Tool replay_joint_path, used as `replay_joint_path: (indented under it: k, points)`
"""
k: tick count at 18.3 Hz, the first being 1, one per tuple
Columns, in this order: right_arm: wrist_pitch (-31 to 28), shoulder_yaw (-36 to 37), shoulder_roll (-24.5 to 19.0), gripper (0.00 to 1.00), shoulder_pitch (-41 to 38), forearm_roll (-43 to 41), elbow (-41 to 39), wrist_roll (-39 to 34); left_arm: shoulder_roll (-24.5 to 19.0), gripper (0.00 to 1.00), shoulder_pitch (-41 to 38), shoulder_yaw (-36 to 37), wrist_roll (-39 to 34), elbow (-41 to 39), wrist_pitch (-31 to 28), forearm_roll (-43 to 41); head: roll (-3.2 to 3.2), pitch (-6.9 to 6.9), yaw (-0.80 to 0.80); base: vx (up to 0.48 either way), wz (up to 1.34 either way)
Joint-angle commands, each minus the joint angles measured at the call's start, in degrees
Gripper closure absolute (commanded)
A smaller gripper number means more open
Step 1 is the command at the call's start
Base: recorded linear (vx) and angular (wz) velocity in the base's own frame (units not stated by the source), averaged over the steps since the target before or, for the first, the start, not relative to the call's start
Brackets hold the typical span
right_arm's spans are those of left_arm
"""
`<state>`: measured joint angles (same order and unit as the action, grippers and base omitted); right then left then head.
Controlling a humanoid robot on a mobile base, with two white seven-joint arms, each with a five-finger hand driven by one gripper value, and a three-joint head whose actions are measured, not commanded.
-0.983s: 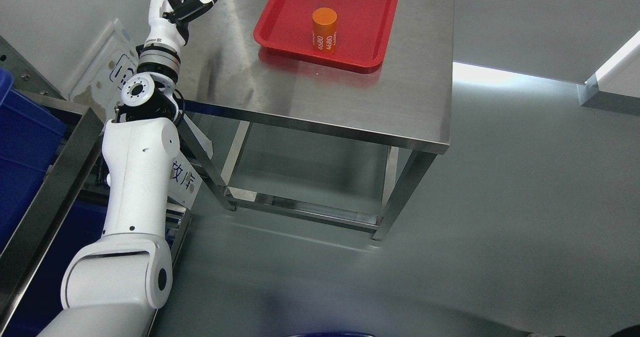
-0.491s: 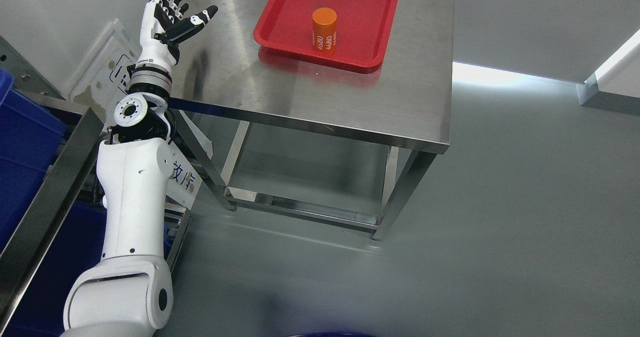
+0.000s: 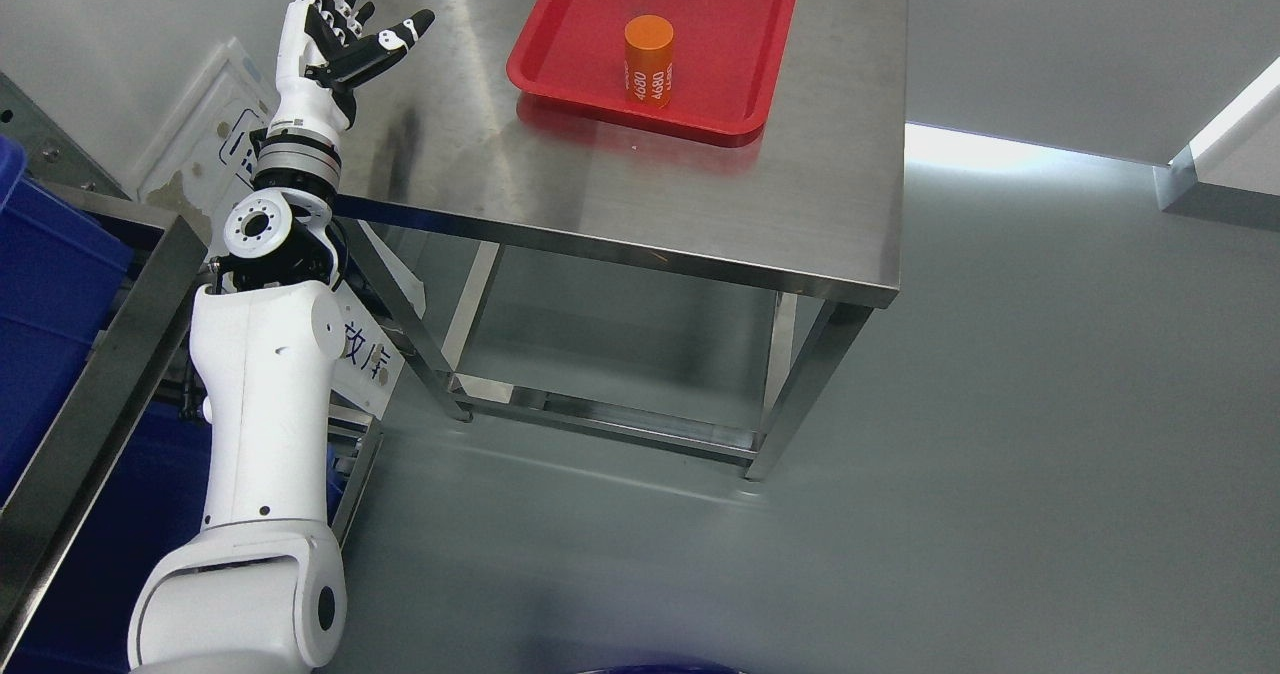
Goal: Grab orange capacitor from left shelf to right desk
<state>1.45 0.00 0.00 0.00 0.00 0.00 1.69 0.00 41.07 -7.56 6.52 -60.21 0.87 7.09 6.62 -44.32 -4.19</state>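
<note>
Where it stands upright, orange capacitor (image 3: 649,59) reads "4680".

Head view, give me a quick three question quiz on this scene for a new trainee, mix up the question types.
1. True or false: the orange capacitor stands upright in the red tray.
2. The left robot hand is: A) gripping the capacitor B) open and apart from the tray C) resting inside the tray.
3. Fill in: the tray sits on the steel ___.

Key: 1 true; 2 B; 3 desk.
</note>
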Motion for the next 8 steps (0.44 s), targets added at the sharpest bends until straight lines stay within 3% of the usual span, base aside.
replay_joint_path:
  k: [1,8]
  points:
    - [-0.05,0.70,1.00,0.00,-1.14,0.26,-1.00,-0.02,-1.00,0.00,-0.55,2.46,-0.01,-1.67,0.01,-0.06,0.00,0.00,0.00,0.000,0.00]
    - [-0.05,0.70,1.00,0.00,-1.14,0.26,-1.00,-0.02,-1.00,0.00,-1.69,4.31,-0.01,-2.28,0.01,-0.06,0.00,0.00,0.00,0.000,0.00]
